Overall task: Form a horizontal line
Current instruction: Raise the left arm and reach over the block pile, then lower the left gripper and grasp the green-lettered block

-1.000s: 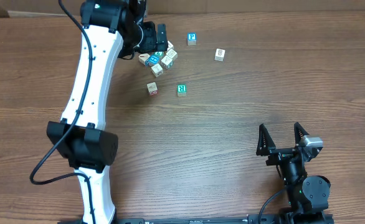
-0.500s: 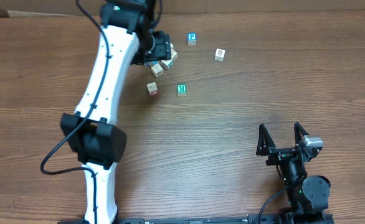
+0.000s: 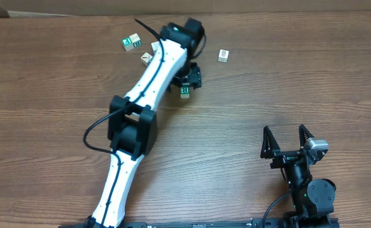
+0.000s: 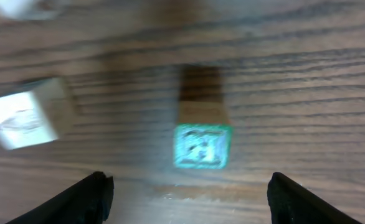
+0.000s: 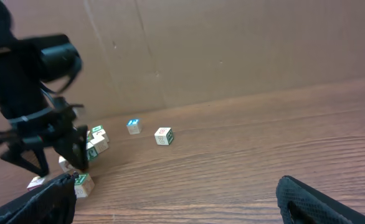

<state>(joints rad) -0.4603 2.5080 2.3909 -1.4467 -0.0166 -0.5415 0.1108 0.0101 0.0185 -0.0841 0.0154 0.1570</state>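
Green cube [image 4: 200, 145] now under L gripper [image 4: 189, 190], moved right.

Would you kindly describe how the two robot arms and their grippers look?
The left arm has long white links, black joint housings and a loose black cable. The right arm is black with a silver block. Both grippers, left gripper and right gripper, carry black pointed fingers.

My left gripper [image 4: 189, 193] hung over the wooden table [image 3: 249, 114], and 1 green-lettered cube [image 4: 201, 145] lay between my fingertips. A pale cube [image 4: 27, 115] sat off to one side; 1 tan cube [image 3: 223, 56] lay well apart.
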